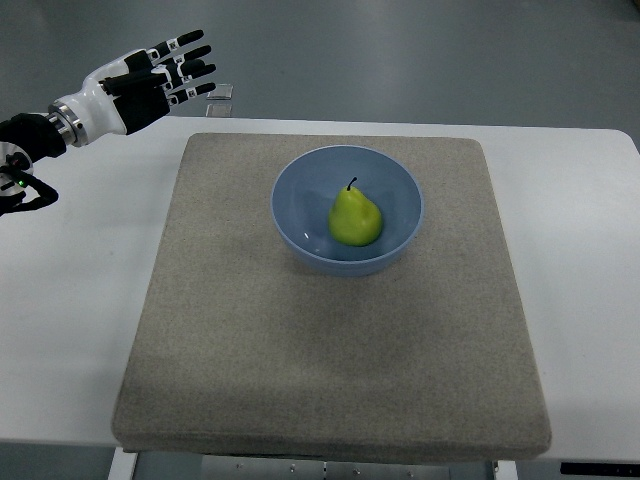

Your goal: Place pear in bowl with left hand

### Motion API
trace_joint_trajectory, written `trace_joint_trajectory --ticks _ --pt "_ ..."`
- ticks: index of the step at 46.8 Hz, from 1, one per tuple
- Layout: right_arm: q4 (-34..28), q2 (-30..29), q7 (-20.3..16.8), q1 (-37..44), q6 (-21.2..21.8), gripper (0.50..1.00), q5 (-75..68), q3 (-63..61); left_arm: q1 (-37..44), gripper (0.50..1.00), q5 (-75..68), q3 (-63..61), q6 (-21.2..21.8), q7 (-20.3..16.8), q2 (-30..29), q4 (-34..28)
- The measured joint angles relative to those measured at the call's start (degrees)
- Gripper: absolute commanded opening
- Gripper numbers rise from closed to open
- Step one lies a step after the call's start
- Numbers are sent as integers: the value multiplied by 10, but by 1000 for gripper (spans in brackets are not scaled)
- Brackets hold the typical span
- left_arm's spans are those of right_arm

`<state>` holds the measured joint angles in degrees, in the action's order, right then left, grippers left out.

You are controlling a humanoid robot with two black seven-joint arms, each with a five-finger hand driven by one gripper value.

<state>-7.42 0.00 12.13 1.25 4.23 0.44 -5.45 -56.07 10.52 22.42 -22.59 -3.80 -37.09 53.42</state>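
A yellow-green pear (356,218) with a dark stem sits inside the round light-blue plastic bowl (300,185), well right of and nearer than the left hand (160,72), whose fingers are spread and empty, over the white table's (90,270) far edge beside the grey mat (330,350)

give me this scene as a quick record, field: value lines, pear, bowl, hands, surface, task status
pear: green pear lying inside the bowl, stem pointing away from the robot
bowl: blue bowl, upright on the mat, toward its far half
left hand: left hand at upper left, beyond the mat, fingers spread, holding nothing
right hand: not in view
surface: grey mat on a white table
task status: pear already in bowl
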Motion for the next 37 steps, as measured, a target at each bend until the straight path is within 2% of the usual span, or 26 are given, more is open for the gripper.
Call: trace_joint_trajectory --ticks 37 --pt "2 0 0 -2 -8 926 2 1 17 996 8 -1 -2 2 -6 5"
